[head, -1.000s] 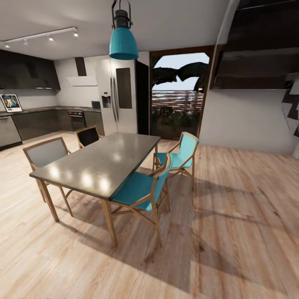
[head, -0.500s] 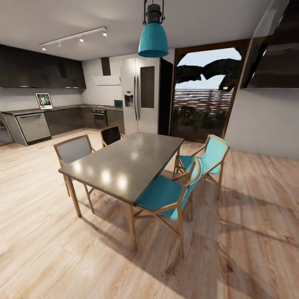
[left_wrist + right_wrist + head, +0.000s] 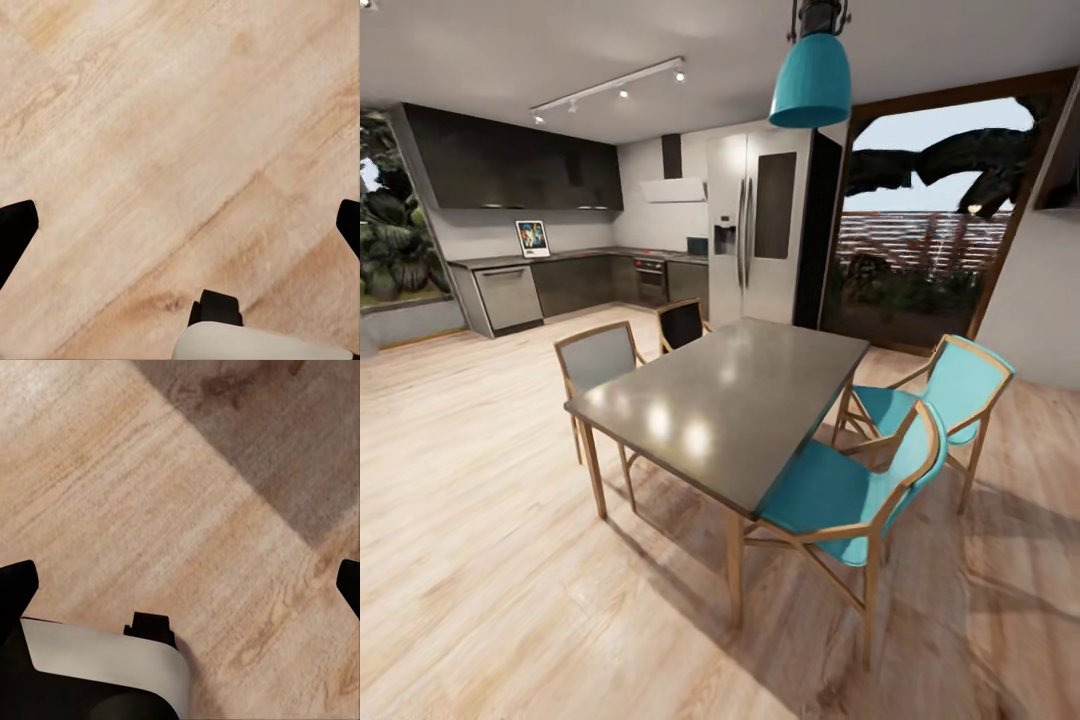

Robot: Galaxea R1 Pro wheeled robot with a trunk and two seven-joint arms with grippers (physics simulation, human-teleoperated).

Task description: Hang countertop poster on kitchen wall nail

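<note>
Standing far off on the kitchen countertop [image 3: 575, 256] against the back wall, the poster [image 3: 532, 238] is untouched, so the approach looks to be the step in hand. A dining table [image 3: 730, 395] with teal chairs [image 3: 840, 490] lies between. Both the left gripper [image 3: 180, 225] and right gripper [image 3: 180, 585] hang wide and empty over the plank floor [image 3: 480, 560]. Next: drive around the table's left side.
</note>
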